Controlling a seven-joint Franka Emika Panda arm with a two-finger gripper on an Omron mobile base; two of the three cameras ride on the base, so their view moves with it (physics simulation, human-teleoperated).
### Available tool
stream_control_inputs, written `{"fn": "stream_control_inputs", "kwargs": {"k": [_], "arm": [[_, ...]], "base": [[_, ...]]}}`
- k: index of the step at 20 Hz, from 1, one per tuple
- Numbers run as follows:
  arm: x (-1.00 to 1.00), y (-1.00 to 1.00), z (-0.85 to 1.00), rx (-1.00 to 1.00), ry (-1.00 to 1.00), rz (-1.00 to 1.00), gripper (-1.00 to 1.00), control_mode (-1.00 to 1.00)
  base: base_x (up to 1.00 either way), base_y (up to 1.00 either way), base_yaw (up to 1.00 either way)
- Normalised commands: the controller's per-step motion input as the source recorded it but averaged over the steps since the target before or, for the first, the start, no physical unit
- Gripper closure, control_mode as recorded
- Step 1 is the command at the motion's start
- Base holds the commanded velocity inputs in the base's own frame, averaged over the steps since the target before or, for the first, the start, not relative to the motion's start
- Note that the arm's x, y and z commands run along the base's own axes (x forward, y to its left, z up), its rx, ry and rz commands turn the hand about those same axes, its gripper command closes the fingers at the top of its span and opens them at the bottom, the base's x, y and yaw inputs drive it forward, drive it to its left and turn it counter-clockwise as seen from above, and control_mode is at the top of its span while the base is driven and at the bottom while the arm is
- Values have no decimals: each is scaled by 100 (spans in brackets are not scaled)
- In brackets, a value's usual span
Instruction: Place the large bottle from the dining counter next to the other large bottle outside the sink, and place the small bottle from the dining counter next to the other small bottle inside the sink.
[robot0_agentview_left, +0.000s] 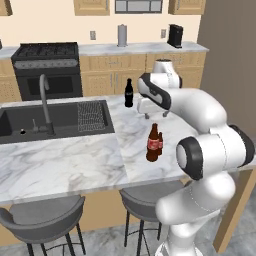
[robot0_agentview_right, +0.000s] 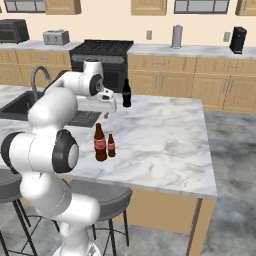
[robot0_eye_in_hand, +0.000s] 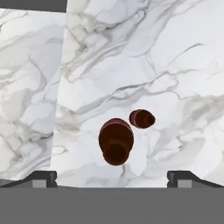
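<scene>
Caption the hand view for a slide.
Open hand looks straight down on the large bottle and small bottle, upright side by side on the dining counter.

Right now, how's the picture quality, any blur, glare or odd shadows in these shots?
Left base view: evenly lit, slightly soft; the tall brown bottle throws no visible shadow on the marble counter. Right base view: same flat light, no glare; the black bottle reads as a dark silhouette. Hand view: looking straight down foreshortens the brown bottle and the small bottle into rounded blobs, edges a little fuzzy.
</scene>
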Motion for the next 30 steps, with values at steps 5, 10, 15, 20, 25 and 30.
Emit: {"fn": "stream_control_inputs", "kwargs": {"k": [5,10,15,20,25,30], "arm": [[19,0,-13,0,1,-2,-100,-100],[0,0,-12,0,4,-1,-100,-100],[0,0,-14,0,3,0,-100,-100],[0,0,-21,0,1,0,-100,-100],[0,0,-22,0,0,0,-100,-100],[0,0,-17,0,0,0,-100,-100]], "base": [[0,0,0],[0,0,0],[0,0,0],[0,0,0],[0,0,0],[0,0,0]]}}
